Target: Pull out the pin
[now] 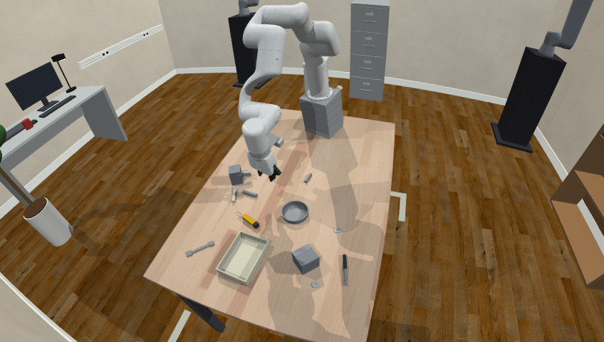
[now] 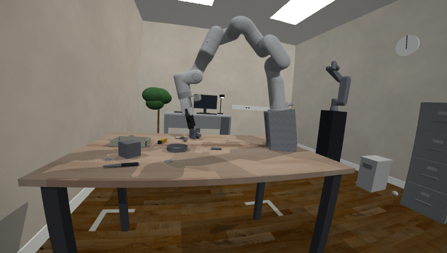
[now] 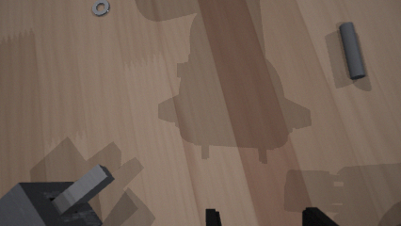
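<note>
A small dark grey block (image 1: 235,174) stands at the table's left side with a grey pin (image 1: 246,173) sticking out of its side toward my gripper. In the wrist view the block (image 3: 28,207) is at the bottom left and the pin (image 3: 82,188) juts up to the right from it. My gripper (image 1: 268,173) hovers just right of the pin, above the table, apart from it. Its fingers stand partly open with nothing between them. In the exterior view the gripper (image 2: 190,120) hangs above the block (image 2: 194,134).
A second, larger grey block (image 1: 305,258) stands near the front. A round dish (image 1: 295,211), a tray (image 1: 243,262), a yellow-handled tool (image 1: 248,219), a wrench (image 1: 199,249), a pen (image 1: 345,268), loose cylinders (image 1: 249,193) (image 3: 353,50) and washers (image 3: 99,8) lie about.
</note>
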Available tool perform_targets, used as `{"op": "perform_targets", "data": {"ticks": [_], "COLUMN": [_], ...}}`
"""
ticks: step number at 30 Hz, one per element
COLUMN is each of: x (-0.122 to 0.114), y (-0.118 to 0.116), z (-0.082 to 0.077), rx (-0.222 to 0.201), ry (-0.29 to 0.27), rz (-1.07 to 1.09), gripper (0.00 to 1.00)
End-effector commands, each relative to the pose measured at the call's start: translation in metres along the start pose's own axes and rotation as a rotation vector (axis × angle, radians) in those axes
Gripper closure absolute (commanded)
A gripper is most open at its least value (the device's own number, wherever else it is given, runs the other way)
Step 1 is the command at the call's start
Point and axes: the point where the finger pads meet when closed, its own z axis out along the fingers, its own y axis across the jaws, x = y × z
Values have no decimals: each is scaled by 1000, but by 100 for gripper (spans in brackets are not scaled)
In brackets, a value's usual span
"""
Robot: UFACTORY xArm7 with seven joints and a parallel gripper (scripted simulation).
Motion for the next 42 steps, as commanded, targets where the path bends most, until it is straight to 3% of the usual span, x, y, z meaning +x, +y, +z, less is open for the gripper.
{"op": "perform_targets", "data": {"ticks": [1, 8, 12, 19, 27, 42], "x": [2, 14, 20, 27, 30, 27], "y": [-40, -96, -119, -137, -145, -141], "z": [-1, -1, -1, -1, -1, -5], "rx": [-108, -193, -215, -230, -237, -250], "ry": [-69, -125, -144, -159, -167, -181], "rz": [250, 581, 695, 785, 828, 841], "gripper": [48, 48, 48, 48, 48, 48]}}
